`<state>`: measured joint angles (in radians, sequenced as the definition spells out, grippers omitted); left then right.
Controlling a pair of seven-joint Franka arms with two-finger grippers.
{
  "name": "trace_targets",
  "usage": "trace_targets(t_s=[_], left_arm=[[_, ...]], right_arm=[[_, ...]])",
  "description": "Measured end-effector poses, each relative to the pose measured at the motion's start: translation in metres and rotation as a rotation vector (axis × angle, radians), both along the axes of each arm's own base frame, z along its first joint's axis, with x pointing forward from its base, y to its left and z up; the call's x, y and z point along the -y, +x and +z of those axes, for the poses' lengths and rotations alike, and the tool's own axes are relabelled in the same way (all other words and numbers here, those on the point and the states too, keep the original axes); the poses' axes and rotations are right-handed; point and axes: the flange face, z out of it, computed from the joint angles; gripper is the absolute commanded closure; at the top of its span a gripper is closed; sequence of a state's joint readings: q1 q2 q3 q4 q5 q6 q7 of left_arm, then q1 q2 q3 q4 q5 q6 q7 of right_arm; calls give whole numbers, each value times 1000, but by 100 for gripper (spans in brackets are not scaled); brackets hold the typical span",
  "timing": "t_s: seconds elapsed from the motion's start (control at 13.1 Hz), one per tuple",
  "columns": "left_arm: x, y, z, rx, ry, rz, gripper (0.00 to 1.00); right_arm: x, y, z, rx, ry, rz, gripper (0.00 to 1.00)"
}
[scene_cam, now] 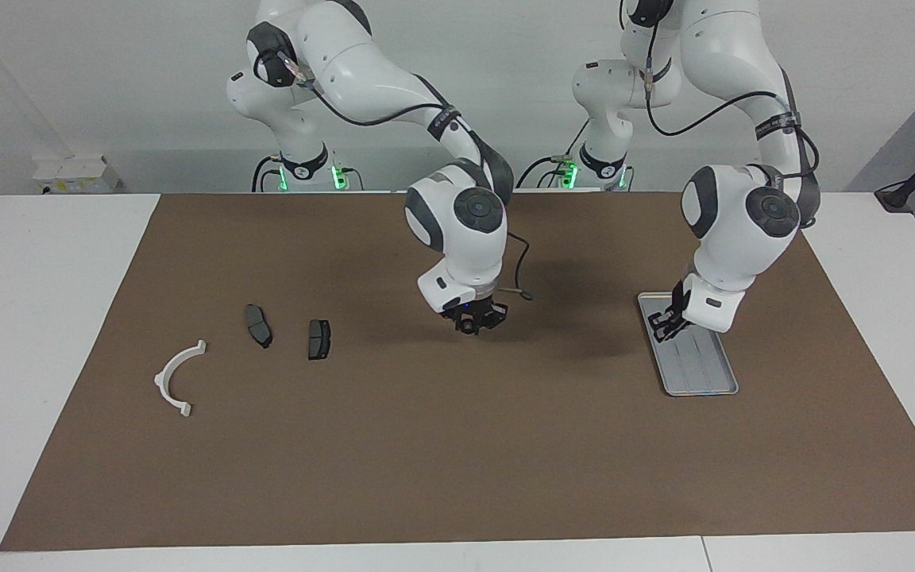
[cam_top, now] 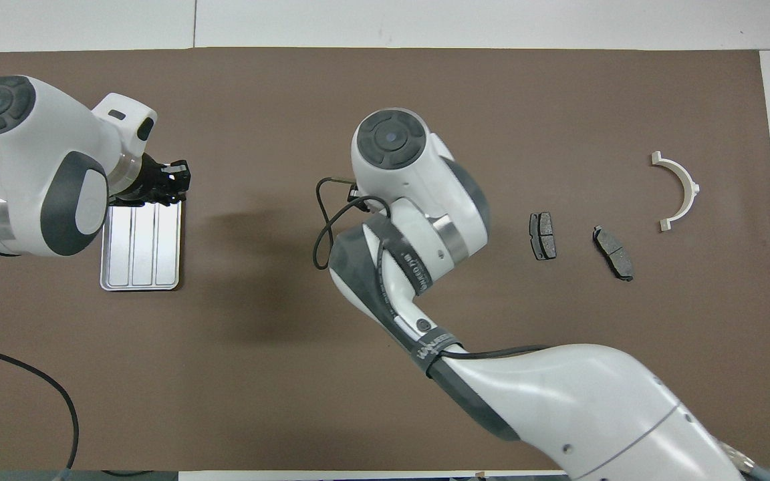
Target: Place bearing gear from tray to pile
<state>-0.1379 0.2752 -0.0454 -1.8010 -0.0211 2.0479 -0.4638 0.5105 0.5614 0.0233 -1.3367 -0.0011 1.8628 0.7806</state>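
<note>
The silver tray (scene_cam: 700,373) (cam_top: 138,260) lies at the left arm's end of the brown mat. My left gripper (scene_cam: 664,326) (cam_top: 174,182) hangs slightly open over the tray's edge that faces the middle of the table; it most likely holds something small between its fingertips. The bearing gear is hidden or out of view. The pile lies at the right arm's end: a white half-ring bracket (scene_cam: 175,377) (cam_top: 682,190) and two dark plates (scene_cam: 257,324) (cam_top: 543,235). My right gripper (scene_cam: 472,322) points down over the middle of the mat; in the overhead view its own wrist covers it.
The brown mat (scene_cam: 457,461) covers most of the white table. A loose black cable (cam_top: 321,227) loops beside the right wrist. The left arm's forearm covers part of the tray from above.
</note>
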Motion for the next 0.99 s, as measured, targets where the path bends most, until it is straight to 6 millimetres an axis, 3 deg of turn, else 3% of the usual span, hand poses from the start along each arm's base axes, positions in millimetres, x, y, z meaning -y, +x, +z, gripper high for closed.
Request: trace_targets(t_s=[0.23, 0.38, 0.53, 0.69, 0.84, 0.99], left_arm=[[94, -25, 0, -4, 6, 78, 100], [164, -50, -2, 13, 0, 124, 100], [225, -74, -21, 28, -12, 146, 100], [264, -88, -55, 40, -26, 150, 100], [277, -86, -74, 44, -33, 149, 100], [283, -78, -72, 56, -44, 156, 100]], right_arm=[[110, 26, 102, 24, 17, 154, 100], [188, 38, 133, 41, 21, 273, 100], [262, 54, 127, 40, 22, 367, 100], [312, 65, 100, 36, 23, 389, 100], [334, 72, 57, 48, 18, 389, 100], [346, 72, 10, 67, 2, 386, 100]])
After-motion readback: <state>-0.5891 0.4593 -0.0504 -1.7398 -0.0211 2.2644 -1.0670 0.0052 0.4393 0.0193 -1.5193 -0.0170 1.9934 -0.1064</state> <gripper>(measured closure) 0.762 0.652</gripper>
